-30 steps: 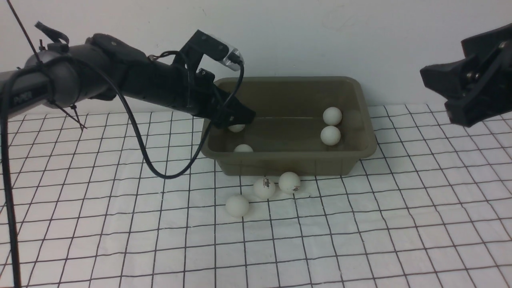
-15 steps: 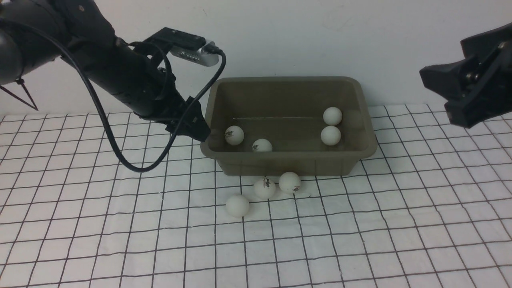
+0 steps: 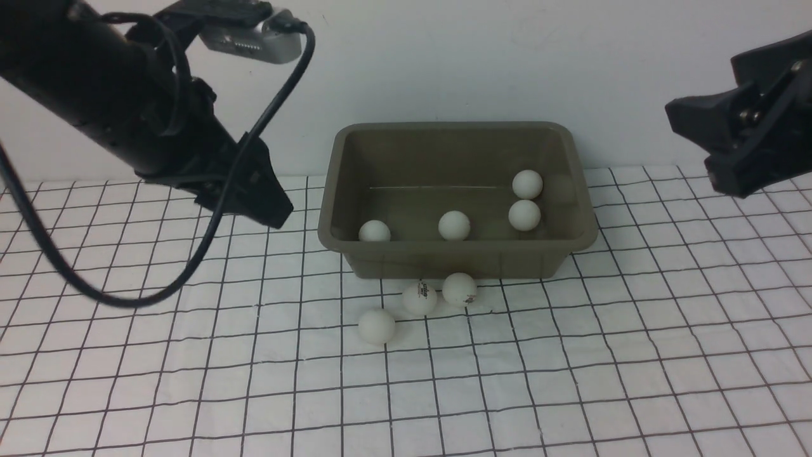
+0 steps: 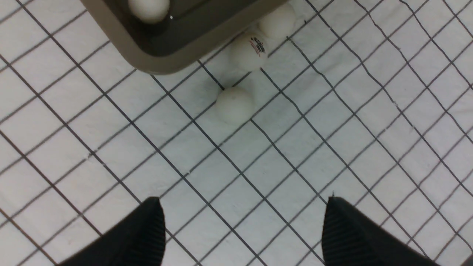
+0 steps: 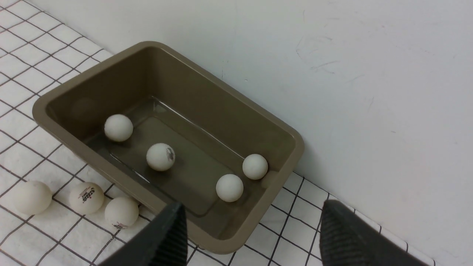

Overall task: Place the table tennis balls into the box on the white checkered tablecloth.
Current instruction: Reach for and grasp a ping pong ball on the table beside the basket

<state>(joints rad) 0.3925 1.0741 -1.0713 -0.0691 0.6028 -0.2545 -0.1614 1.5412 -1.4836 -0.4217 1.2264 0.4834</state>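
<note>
Gaping empty, the left jaws and right jaws hang above the tablecloth (image 3: 571,355).

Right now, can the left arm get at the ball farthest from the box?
Probably yes. The left claw is open and empty above the tablecloth, and that ball sits clear of the box, with nothing between claw and ball.

Matte black arms (image 3: 95,108), looping black cable (image 3: 127,304), silver camera (image 3: 254,41), ribbed gripper fingers (image 4: 354,236).

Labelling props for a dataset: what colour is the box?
Plain olive-grey; the box shows best in the right wrist view.
</note>
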